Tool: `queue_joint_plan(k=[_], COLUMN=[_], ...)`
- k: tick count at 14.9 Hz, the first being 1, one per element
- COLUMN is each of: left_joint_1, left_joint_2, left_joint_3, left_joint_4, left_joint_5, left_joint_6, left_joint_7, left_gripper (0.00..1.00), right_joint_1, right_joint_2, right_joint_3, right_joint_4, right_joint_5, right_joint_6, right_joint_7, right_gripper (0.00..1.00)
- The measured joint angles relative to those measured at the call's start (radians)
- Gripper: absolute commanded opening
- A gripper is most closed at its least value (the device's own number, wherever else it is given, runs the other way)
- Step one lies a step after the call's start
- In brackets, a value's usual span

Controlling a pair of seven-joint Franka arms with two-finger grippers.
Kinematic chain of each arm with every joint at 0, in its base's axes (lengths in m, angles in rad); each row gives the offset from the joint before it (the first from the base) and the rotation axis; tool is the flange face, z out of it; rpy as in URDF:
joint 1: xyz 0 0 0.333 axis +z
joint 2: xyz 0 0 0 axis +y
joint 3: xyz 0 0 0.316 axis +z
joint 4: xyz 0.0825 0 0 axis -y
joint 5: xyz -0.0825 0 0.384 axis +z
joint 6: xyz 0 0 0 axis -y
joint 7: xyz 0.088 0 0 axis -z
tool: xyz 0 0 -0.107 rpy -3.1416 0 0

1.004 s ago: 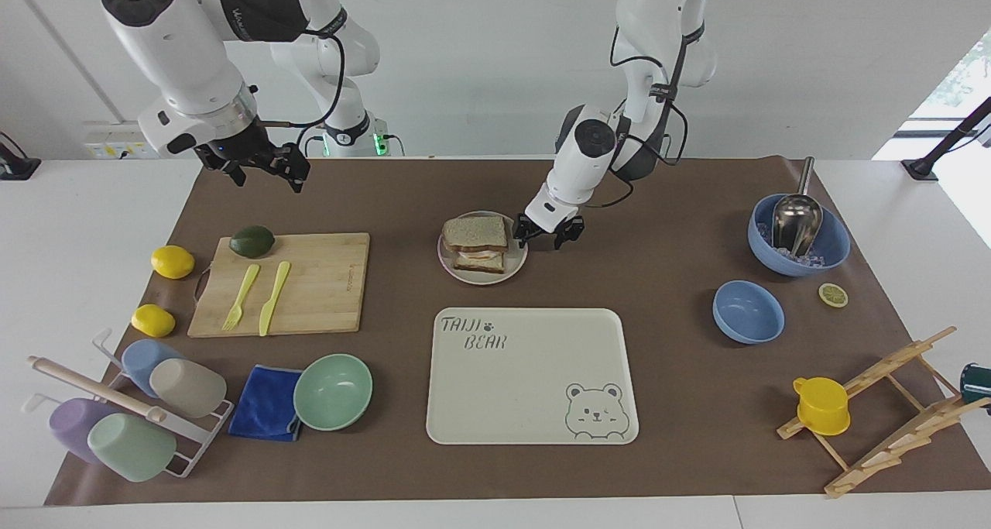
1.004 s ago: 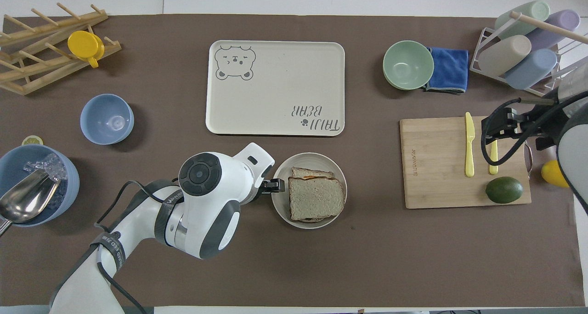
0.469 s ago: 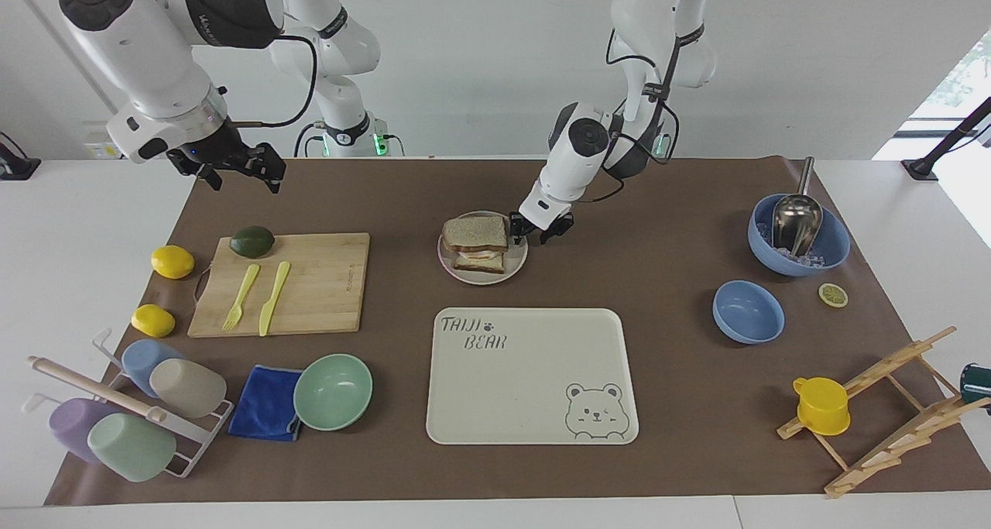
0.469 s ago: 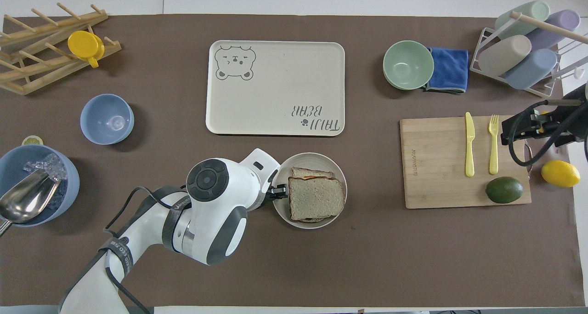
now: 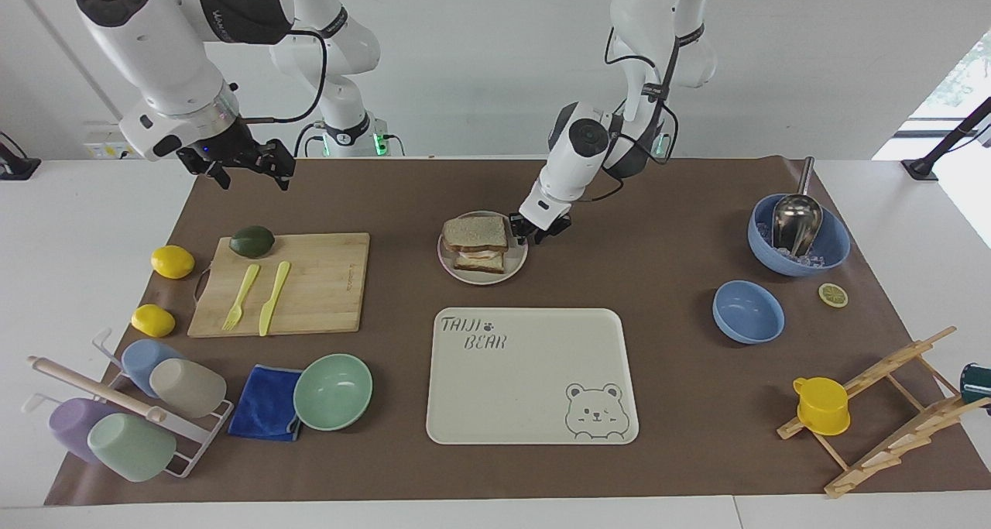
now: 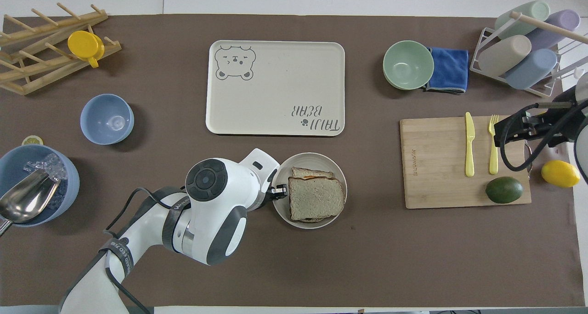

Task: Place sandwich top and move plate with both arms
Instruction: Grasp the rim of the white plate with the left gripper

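At plate point(image 5: 520, 264) rim: L pincer point(image 5: 540, 233).

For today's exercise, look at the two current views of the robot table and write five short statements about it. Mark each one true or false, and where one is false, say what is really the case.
1. The sandwich top lies on the sandwich on the plate. True.
2. The left gripper is at the plate's rim, on the side toward the left arm's end. True.
3. The right gripper holds the avocado. False: it is up in the air holding nothing, and the avocado lies on the cutting board.
4. The plate is on the tray. False: it stands on the mat, nearer the robots than the tray.
5. A fork and knife lie on the cutting board. True.
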Motion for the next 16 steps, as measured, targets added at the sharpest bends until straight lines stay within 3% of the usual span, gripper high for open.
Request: queue_joint_plan(k=[2,6,16], left_joint_1=[0.0,-0.007,-0.009], left_joint_2=[0.0,0.0,-0.003], left_joint_3=[0.0,0.0,0.005], left_joint_4=[0.0,0.0,0.0], left_joint_5=[-0.012,-0.025,-0.037], left_joint_6=[0.003,0.011,0.014], left_joint_7=[0.0,0.0,-0.001], left_gripper=[0.23,0.0,0.0], right_joint_1=[-0.008,-0.067,-0.083], right_joint_2=[-0.003,-0.007,-0.008], right_joint_3=[0.0,0.002,-0.012], right_joint_4=[-0.001,-0.002,0.0], right_joint_5=[0.0,0.0,0.0], right_joint_6=[0.0,0.0,0.005], right_joint_7=[-0.002,-0.062,-0.064], right_gripper=[1.0,1.0,1.0])
